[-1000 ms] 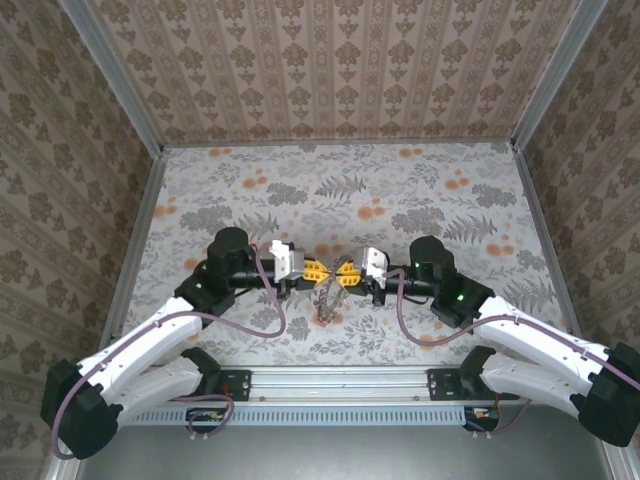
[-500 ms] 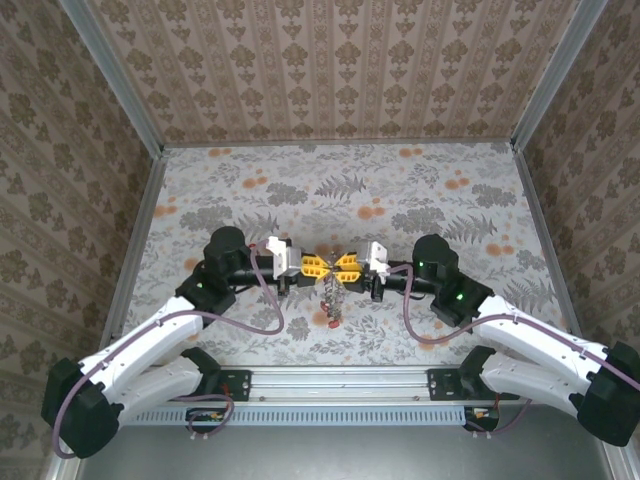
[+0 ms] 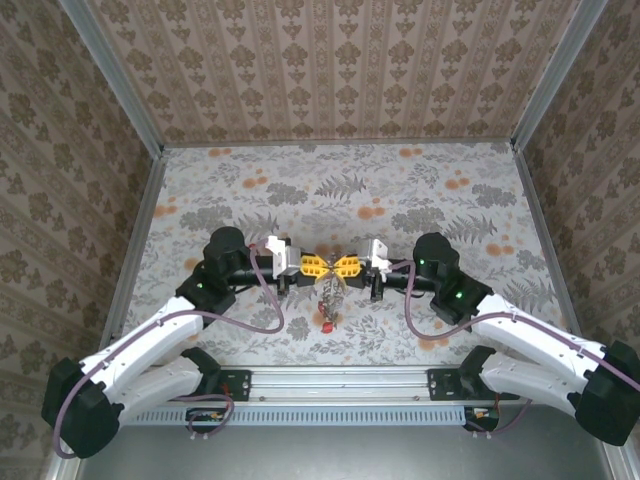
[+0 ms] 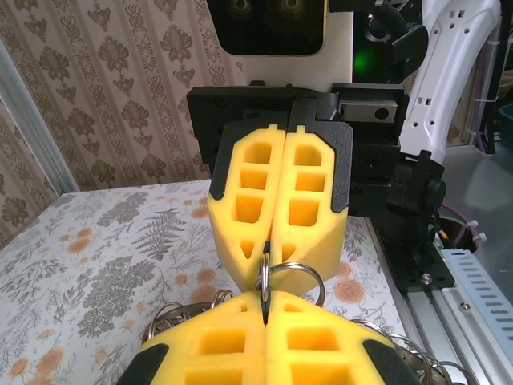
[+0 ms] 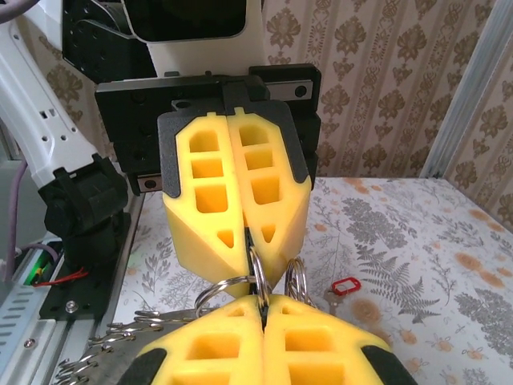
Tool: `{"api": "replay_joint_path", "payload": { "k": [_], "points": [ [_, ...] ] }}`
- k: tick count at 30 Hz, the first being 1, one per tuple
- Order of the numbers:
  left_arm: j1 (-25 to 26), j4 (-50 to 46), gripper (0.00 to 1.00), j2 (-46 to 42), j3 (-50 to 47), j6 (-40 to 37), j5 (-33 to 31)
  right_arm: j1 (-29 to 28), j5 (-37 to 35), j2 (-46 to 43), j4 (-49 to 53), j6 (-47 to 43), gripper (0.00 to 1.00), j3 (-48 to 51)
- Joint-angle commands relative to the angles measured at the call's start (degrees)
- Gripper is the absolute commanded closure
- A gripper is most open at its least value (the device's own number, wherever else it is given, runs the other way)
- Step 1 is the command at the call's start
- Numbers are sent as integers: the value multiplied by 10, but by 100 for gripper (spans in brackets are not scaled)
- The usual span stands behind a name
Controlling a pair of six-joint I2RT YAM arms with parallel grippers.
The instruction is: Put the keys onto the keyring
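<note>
Change since a second ago: the keys (image 3: 328, 297) have swung a little, so we'd guess we're mid-threading, with the left gripper (image 3: 322, 266) and right gripper (image 3: 341, 266) both clamped shut nose-to-nose on what looks like the keyring (image 4: 293, 265) between their tips.

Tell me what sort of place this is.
Likely a robot test cell, not a home: white-and-black left arm and right arm bolted to a silver metal rail, floral-patterned tabletop boxed by wallpaper-covered panels.

White arms (image 3: 140, 350), purple cables (image 3: 281, 305), yellow left tool (image 3: 325, 266), yellow right tool (image 3: 340, 267).
</note>
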State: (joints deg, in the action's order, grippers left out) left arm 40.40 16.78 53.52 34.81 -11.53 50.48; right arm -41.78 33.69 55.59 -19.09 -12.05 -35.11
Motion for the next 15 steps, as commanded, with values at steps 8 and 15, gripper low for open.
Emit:
{"api": "replay_joint_path", "payload": {
  "k": [8,15],
  "points": [
    [-3,-208,68,-58,27,-106,-64,-31,-101,-29,250,-222,100,-82],
    [-4,-236,66,-41,40,-108,-43,-74,-181,-22,254,-289,100,-90]
  ]
}}
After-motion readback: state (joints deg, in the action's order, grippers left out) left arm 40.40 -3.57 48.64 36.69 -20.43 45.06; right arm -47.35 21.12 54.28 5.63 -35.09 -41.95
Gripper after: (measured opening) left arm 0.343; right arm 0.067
